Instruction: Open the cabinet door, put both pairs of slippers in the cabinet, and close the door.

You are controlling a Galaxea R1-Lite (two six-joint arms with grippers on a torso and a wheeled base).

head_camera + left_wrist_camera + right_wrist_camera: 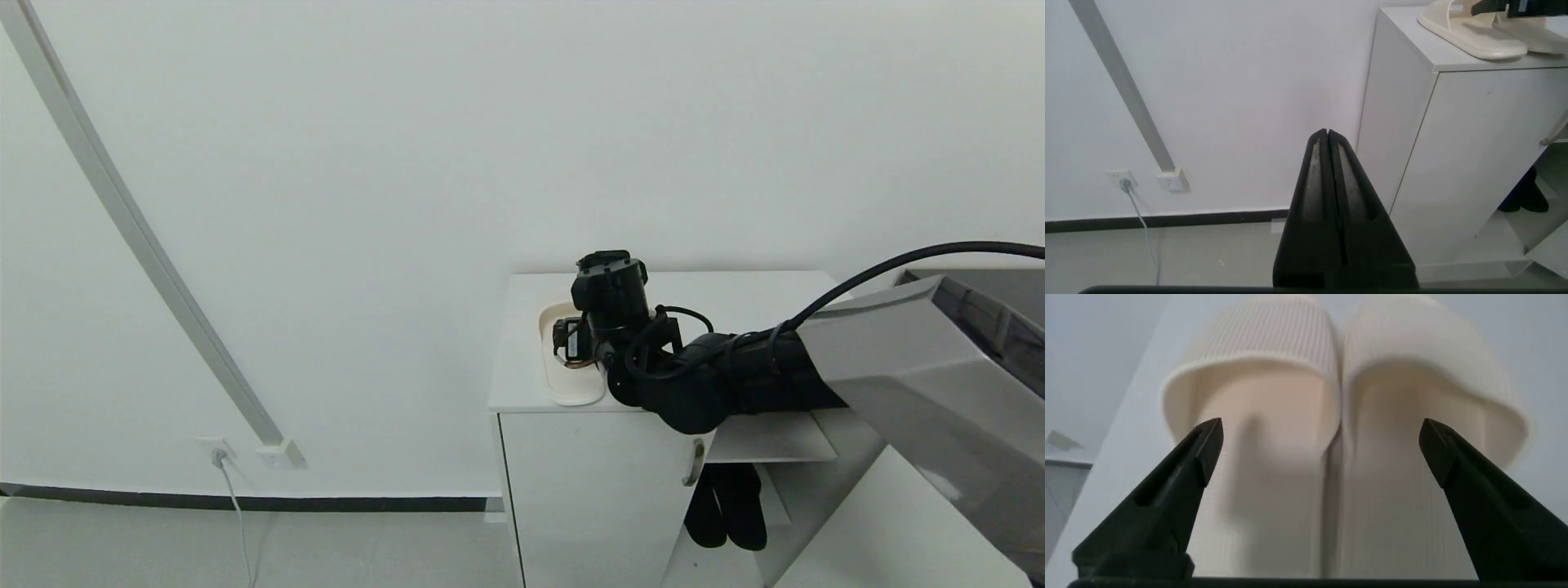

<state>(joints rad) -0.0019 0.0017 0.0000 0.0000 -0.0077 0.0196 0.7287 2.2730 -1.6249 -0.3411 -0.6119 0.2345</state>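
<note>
At centre frame, the right gripper (1320,433) hovers wide open and empty, its jaws straddling the cream slippers (574,384) atop the white cabinet (596,482), apparently poised to pinch the pair together, while black slippers (727,506) already sit inside at lower right.

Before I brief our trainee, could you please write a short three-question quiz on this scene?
1. True or false: the black slippers are already inside the cabinet.
2. Multiple choice: the cream slippers rest A) on the floor, B) on the cabinet's top, C) on a shelf inside it.
3. Fill in: the right gripper, by the cream pair, has its fingers ____.
Key: 1 true; 2 B; 3 open.
</note>
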